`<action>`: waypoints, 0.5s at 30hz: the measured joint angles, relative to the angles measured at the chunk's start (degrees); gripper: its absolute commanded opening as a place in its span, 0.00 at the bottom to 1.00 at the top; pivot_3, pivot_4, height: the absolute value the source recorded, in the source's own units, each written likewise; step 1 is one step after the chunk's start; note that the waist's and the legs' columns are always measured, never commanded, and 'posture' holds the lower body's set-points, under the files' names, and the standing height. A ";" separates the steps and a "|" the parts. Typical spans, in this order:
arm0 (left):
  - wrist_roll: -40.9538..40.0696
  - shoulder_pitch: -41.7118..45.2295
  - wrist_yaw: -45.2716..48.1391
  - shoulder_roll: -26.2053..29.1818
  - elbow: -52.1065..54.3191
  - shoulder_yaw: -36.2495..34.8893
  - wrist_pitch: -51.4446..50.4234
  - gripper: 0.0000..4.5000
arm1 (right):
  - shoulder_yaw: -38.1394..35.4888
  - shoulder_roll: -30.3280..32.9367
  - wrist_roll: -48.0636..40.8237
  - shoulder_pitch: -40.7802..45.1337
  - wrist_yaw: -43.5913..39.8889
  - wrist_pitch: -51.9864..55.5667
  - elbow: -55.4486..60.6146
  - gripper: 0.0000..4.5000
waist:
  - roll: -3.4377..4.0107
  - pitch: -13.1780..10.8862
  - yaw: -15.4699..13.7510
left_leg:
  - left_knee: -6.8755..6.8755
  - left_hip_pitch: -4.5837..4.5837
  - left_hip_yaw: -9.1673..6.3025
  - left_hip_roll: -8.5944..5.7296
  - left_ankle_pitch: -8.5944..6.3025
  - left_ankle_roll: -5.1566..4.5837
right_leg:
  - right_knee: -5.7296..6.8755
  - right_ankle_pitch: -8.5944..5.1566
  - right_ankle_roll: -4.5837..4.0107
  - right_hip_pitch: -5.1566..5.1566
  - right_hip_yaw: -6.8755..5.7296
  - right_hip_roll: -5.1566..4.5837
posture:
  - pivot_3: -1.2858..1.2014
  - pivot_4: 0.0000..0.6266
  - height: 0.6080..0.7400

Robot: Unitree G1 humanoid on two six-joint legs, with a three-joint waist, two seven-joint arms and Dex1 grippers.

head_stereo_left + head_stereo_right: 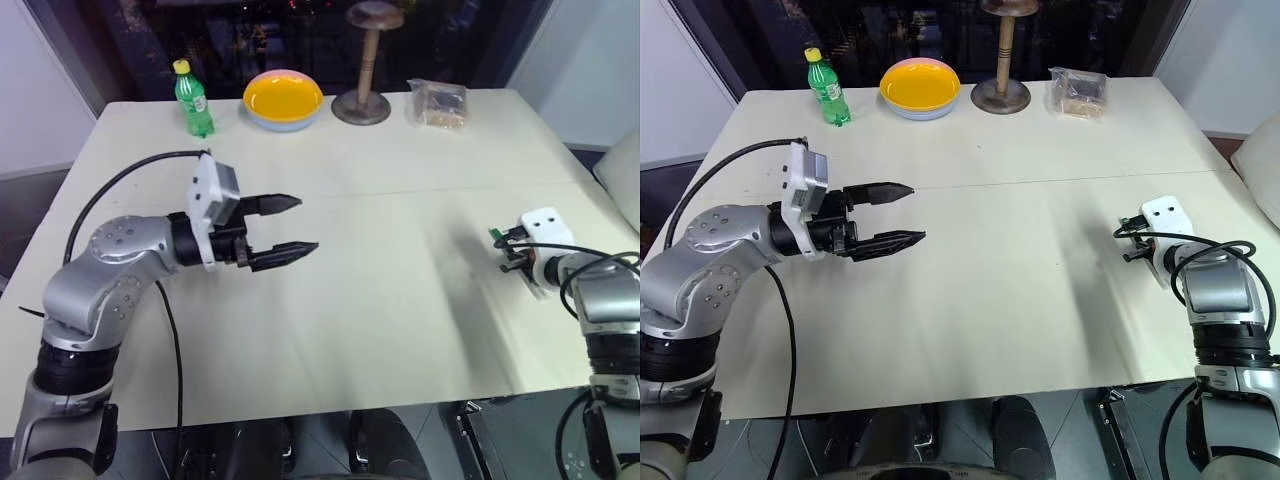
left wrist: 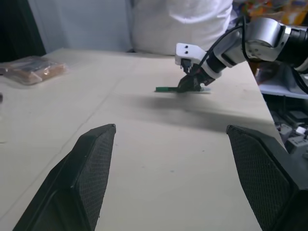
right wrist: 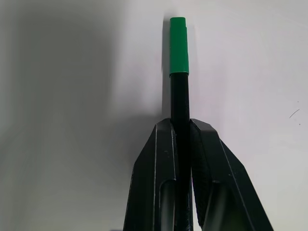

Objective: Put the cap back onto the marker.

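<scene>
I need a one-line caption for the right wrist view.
Right gripper shut on the dark marker, green cap already seated on its end.

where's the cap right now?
The cap is on the end of the marker, clamped in the right gripper low over the table's right side, far from the open left gripper.
</scene>
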State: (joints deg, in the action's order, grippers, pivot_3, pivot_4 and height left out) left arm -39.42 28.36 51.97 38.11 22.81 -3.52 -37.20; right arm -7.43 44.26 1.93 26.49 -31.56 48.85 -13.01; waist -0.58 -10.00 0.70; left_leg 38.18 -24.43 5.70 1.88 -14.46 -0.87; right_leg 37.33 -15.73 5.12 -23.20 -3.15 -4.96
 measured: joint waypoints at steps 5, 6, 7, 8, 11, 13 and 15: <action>-0.11 0.09 -1.75 -0.20 0.00 -0.77 0.02 0.86 | 0.00 0.26 -0.15 0.01 0.21 -2.15 -1.81 0.00 | -0.02 0.01 -0.06 | 0.01 0.02 -0.01 0.00 0.01 0.02 | 0.00 0.00 0.00 0.04 0.00 0.00 | 0.52 0.24 1.00; -0.12 0.09 -2.01 -0.33 0.00 -0.82 0.03 0.86 | 0.00 0.34 -0.28 0.00 0.23 -2.35 -1.97 0.00 | -0.02 0.01 -0.07 | 0.01 0.02 -0.01 0.00 0.02 0.04 | 0.00 0.00 0.00 0.05 0.00 0.00 | 0.52 0.24 1.00; -0.15 0.09 -2.15 -0.51 0.00 -0.88 0.02 0.86 | 0.00 0.35 -0.39 0.00 0.27 -2.49 -1.99 0.00 | -0.03 0.01 -0.08 | 0.01 0.02 -0.01 0.00 0.03 0.05 | 0.00 0.00 0.00 0.05 0.00 0.00 | 0.52 0.24 1.00; -0.39 0.09 -2.26 -0.61 0.00 -0.91 0.02 0.86 | 0.00 0.36 -0.44 0.00 0.30 -2.56 -2.00 0.00 | -0.03 0.02 -0.07 | 0.01 0.02 -0.01 0.00 0.06 0.09 | 0.00 0.00 0.00 0.05 0.00 0.00 | 0.52 0.24 1.00; -1.25 0.14 -2.46 -0.95 0.02 -1.21 0.03 0.86 | 0.00 0.37 -0.53 -0.01 0.35 -2.64 -2.09 0.00 | -0.03 0.02 -0.07 | 0.01 0.02 -0.02 0.00 0.14 0.23 | -0.01 0.00 0.00 0.05 0.00 0.00 | 0.52 0.24 1.00; -1.37 0.47 -2.53 -0.97 0.01 -1.41 0.03 0.86 | 0.00 0.37 -0.58 0.03 0.40 -2.64 -2.35 0.00 | -0.04 0.02 -0.07 | 0.01 0.02 -0.02 0.00 0.14 0.23 | -0.01 0.00 0.00 0.06 0.00 0.00 | 0.52 0.24 1.00; -1.63 0.71 -2.55 -0.97 0.02 -1.71 0.07 0.86 | 0.00 0.37 -0.67 0.10 0.44 -2.62 -2.45 0.00 | -0.05 0.03 -0.06 | 0.01 0.03 -0.02 -0.01 0.14 0.23 | -0.01 0.00 0.00 0.06 0.00 0.00 | 0.52 0.24 1.00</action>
State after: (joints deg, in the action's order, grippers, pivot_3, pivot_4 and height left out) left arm -41.05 29.07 49.42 37.14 22.82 -5.23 -37.13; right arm -7.43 44.62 1.26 26.59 -31.12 46.23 -15.46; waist -0.63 -9.97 0.64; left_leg 38.19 -24.40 5.68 1.88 -14.32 -0.64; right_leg 37.32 -15.73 5.12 -23.14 -3.15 -4.96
